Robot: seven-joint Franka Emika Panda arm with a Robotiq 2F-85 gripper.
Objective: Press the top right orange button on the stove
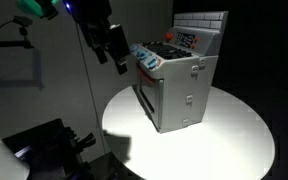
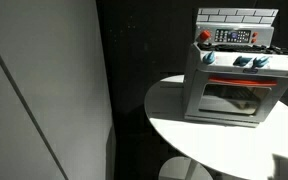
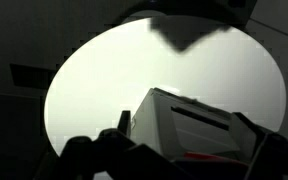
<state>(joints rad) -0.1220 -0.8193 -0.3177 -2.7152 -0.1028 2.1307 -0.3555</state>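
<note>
Approach stage; button not yet pressed.
Gripper [image 1: 112,58] jaws apart, empty, in the air just beside the stove [image 1: 179,80]; stove stands on the round table [image 1: 239,140]; button strip [image 2: 234,36] untouched; reach and press are left.

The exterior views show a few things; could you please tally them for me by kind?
Small boxy grey toy stove: 1
Round white table: 1
Black robot gripper: 1
Total: 3
</note>
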